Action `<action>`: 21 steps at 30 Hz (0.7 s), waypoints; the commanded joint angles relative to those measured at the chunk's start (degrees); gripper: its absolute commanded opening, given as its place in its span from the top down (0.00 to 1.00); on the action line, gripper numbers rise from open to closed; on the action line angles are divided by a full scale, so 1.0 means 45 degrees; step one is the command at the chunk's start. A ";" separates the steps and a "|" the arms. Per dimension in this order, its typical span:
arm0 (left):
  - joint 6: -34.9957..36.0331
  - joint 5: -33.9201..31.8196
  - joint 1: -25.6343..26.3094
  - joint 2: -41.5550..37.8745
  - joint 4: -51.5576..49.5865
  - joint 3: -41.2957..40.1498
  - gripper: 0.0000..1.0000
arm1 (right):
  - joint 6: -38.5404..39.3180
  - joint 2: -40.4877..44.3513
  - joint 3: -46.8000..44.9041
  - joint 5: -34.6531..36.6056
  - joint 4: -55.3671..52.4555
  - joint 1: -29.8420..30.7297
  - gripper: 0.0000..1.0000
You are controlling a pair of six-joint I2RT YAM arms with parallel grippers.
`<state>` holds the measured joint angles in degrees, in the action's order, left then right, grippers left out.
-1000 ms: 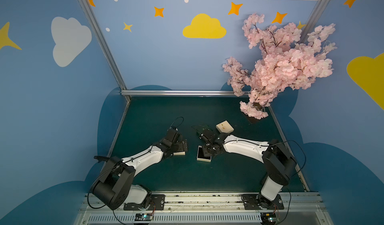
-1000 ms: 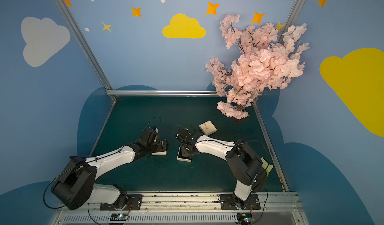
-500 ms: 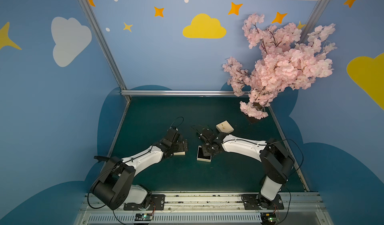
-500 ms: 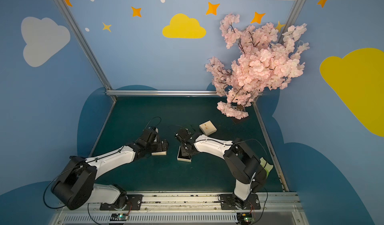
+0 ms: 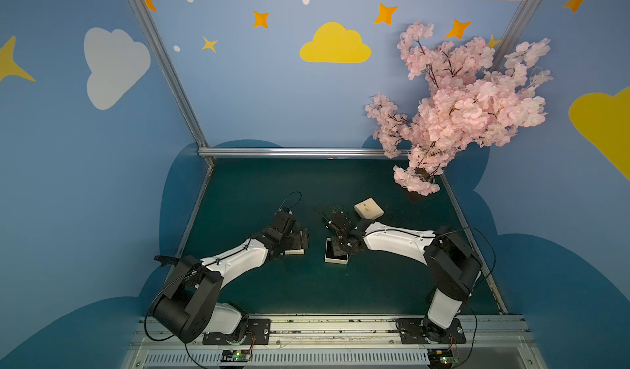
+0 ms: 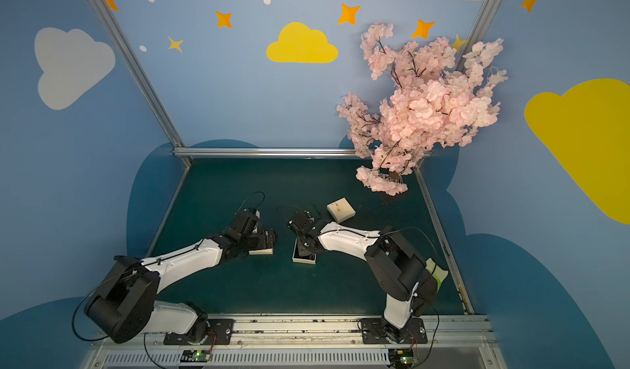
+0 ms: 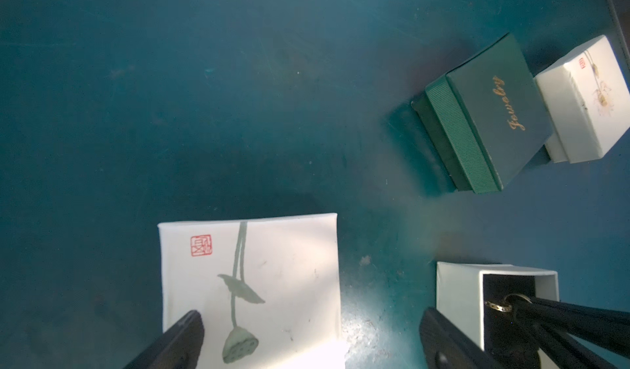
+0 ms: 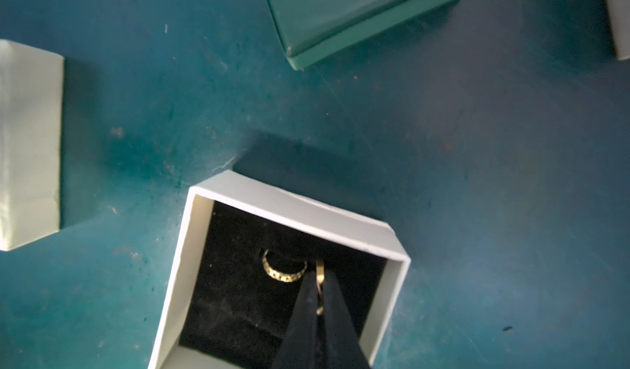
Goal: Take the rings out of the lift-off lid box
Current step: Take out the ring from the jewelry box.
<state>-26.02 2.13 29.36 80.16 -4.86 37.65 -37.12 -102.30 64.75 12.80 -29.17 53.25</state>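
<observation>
Fingertips of the right gripper are pressed together on a thin plain yellowish metal ring, which stands on edge between them inside the open square white cardboard box with black velvet lining. Just beside it in the same box, a second yellowish ring with a patterned band sits half sunk in the lining.

The step in hand looks like the first extraction: the grip is made, but the ring is not yet clear of the box. Next should come a straight, gentle lift past the box wall, so the hoop neither twists out of the narrow pinch nor drags the light box along. A set-down on the dark teal table mat beside the box would follow.

Near the box, the left gripper hangs spread wide over the flat white lift-off lid with a lotus drawing. Beyond the box stand a closed dark green jewellery box and, right beside it, a closed white box.
</observation>
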 commanded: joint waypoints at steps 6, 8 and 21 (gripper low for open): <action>-0.0125 0.0034 -0.0008 -0.0030 0.0155 0.0067 0.00 | 0.0220 0.0842 -0.0479 0.0379 0.0594 0.0114 0.97; -0.0132 0.0051 -0.0031 -0.0040 0.0163 0.0071 0.01 | 0.0259 0.1055 -0.0584 0.0466 0.0743 0.0139 0.97; -0.0136 0.0210 0.0008 0.0037 0.0221 0.0071 0.01 | 0.0391 0.1758 -0.0972 0.0881 0.1171 0.0138 0.97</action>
<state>-26.44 2.72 29.36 80.16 -4.47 37.65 -34.85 -96.60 61.49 15.46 -24.45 53.52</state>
